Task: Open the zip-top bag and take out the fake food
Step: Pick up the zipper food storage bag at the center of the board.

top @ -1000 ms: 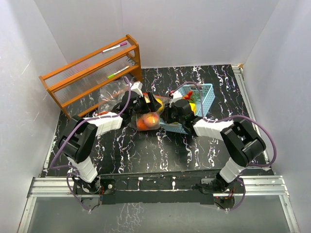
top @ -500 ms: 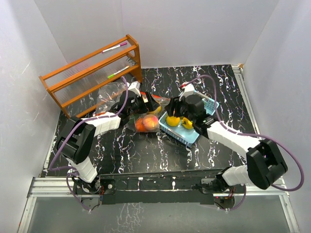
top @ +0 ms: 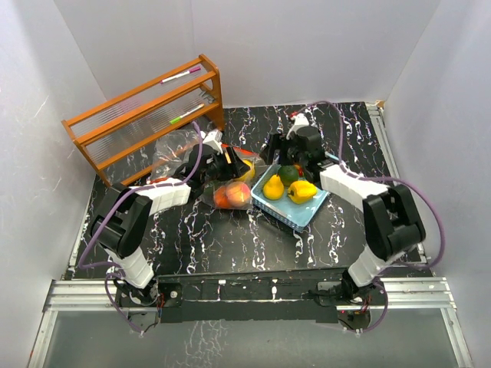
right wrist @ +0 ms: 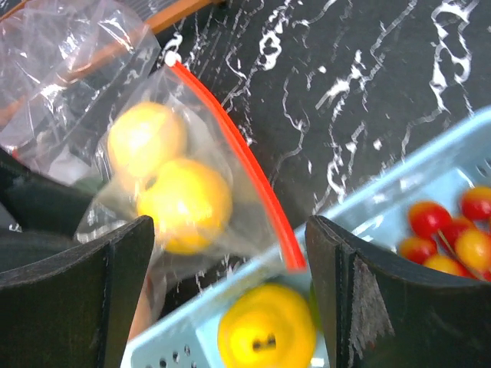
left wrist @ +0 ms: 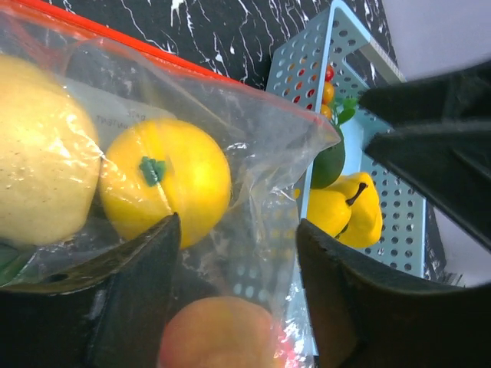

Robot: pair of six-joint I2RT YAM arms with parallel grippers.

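The clear zip-top bag (top: 230, 184) with a red zip (right wrist: 253, 176) lies at mid table, against the blue basket (top: 295, 218). Inside it are two yellow fruits (left wrist: 173, 176) and a peach (left wrist: 219, 333). My left gripper (top: 227, 163) is open; its fingers straddle the bag film and the peach (top: 232, 196). A yellow pear (top: 273, 186), a green fruit (top: 288, 174) and a yellow pepper (top: 302, 191) lie in the basket. My right gripper (top: 278, 153) hangs open and empty over the basket's far-left corner and the zip.
An orange wooden rack (top: 146, 115) with marker pens (top: 180, 75) stands at the back left. A second clear bag (top: 165, 149) lies in front of it. Cherry tomatoes (right wrist: 445, 230) sit in the basket's far end. White walls close in three sides.
My right gripper carried a yellow fruit from the bag to the basket, opened and drew back to the basket's far corner. My left gripper's jaws have narrowed around the bag.
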